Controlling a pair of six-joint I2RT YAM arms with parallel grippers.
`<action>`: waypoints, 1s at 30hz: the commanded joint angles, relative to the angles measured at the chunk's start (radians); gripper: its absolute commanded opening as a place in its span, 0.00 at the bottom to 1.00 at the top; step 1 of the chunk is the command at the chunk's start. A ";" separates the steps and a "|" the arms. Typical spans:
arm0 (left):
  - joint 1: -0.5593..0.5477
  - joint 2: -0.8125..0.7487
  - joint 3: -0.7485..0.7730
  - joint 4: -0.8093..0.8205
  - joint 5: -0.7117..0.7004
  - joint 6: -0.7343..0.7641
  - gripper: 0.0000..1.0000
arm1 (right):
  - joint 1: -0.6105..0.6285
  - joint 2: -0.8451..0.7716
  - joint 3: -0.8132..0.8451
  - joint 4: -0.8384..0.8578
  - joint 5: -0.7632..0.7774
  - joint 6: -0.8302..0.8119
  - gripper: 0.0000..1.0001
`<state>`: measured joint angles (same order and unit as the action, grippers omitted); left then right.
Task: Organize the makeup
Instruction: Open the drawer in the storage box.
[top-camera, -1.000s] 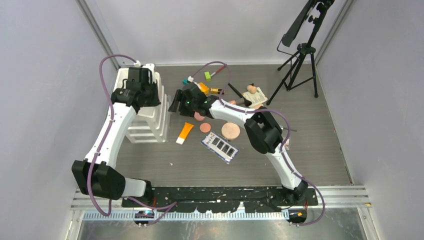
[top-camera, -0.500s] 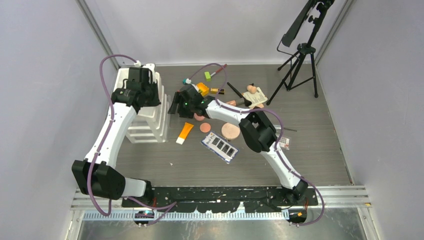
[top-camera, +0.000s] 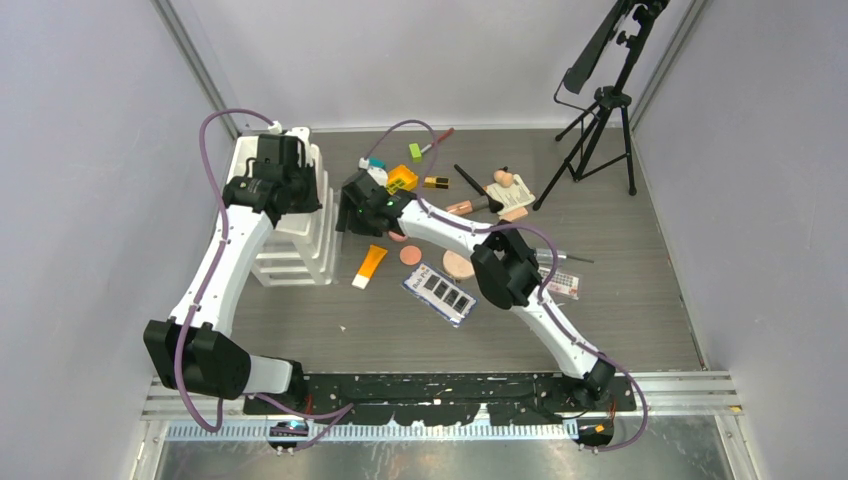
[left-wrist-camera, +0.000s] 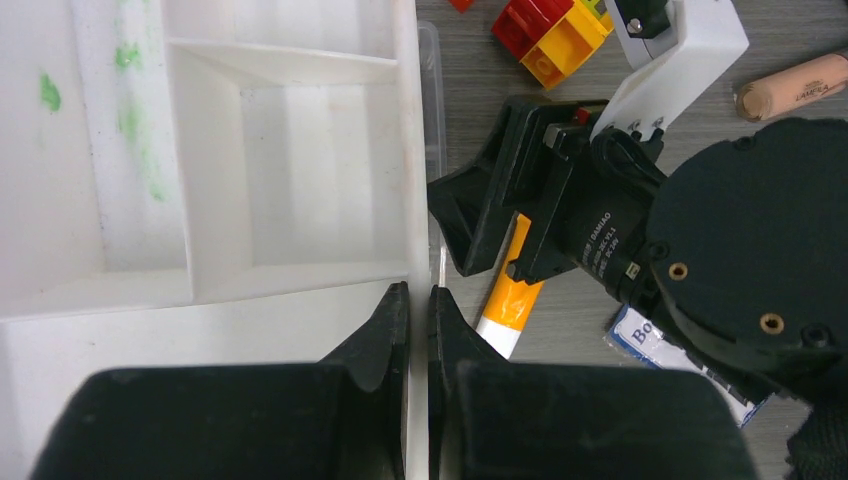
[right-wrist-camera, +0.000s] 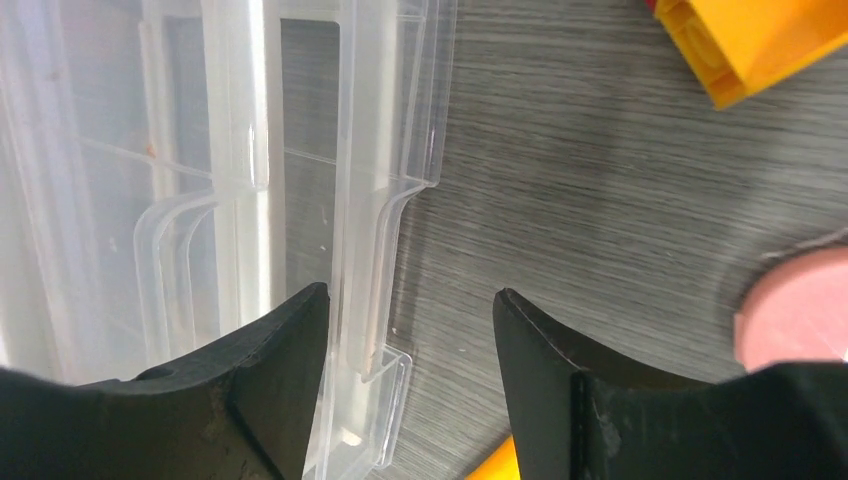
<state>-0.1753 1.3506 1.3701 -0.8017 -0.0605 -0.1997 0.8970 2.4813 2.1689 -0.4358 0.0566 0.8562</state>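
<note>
The white organizer (top-camera: 292, 232) stands at the left. My left gripper (left-wrist-camera: 419, 300) is shut on its right wall (left-wrist-camera: 408, 150). My right gripper (right-wrist-camera: 410, 310) is open just right of the organizer (top-camera: 352, 208), and its left finger (right-wrist-camera: 270, 350) stands against a clear plastic tray edge (right-wrist-camera: 385, 250). The orange tube (top-camera: 369, 266) lies below it. It also shows in the left wrist view (left-wrist-camera: 510, 300). Pink compacts (top-camera: 410, 255), a peach compact (top-camera: 457, 265), an eyeshadow palette (top-camera: 440, 293), a beige tube (top-camera: 460, 207), a black brush (top-camera: 470, 181), a lipstick (top-camera: 435, 182) and a red pencil (top-camera: 436, 142) lie scattered.
A yellow-and-red brick (top-camera: 402, 178), a green block (top-camera: 414, 152) and a teal block (top-camera: 372, 163) lie at the back. A second palette (top-camera: 561, 286) lies by the right arm. A black tripod (top-camera: 600, 110) stands at the back right.
My right arm has shifted left and down, bringing its gripper closer to the organizer's edge. The small palette at the right has come into view. The left arm has not moved.
</note>
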 joint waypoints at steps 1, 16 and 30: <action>-0.004 -0.006 0.016 0.057 0.004 0.017 0.00 | 0.015 0.007 0.087 -0.169 0.185 -0.076 0.65; -0.004 -0.010 0.015 0.053 -0.010 0.022 0.00 | -0.005 -0.117 -0.039 -0.285 0.350 -0.124 0.64; -0.004 -0.013 0.015 0.052 -0.018 0.025 0.00 | -0.026 -0.216 -0.167 -0.288 0.422 -0.124 0.60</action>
<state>-0.1871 1.3506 1.3701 -0.8005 -0.0597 -0.1959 0.8986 2.3379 2.0377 -0.6361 0.3790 0.7609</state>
